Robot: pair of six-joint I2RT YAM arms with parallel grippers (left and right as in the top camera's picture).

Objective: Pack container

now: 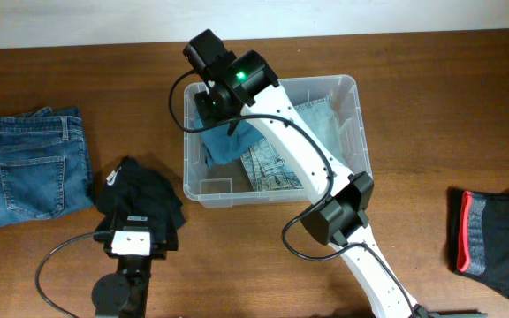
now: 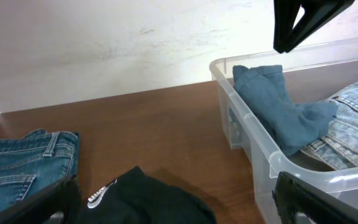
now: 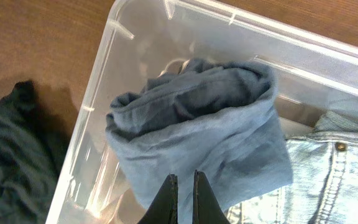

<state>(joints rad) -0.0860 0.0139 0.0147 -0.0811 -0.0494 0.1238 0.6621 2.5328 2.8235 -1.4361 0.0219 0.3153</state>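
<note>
The clear plastic container (image 1: 360, 132) stands mid-table and holds folded light jeans (image 1: 277, 168) and a rolled blue-grey cloth (image 1: 228, 141). In the right wrist view the cloth (image 3: 197, 124) lies in the container's (image 3: 98, 74) left end, beside the jeans (image 3: 328, 168). My right gripper (image 3: 183, 180) hovers just over the cloth, shut, with nothing seen between its fingers; overhead it (image 1: 212, 104) sits above the container's back left corner. My left gripper (image 2: 176, 199) is open over a black garment (image 2: 148, 205), left of the container (image 2: 253, 134).
Folded blue jeans (image 1: 34, 163) lie at the table's left end. The black garment (image 1: 148, 190) with a white logo sits between them and the container. A black garment with a red-grey band (image 1: 497, 243) lies at the far right.
</note>
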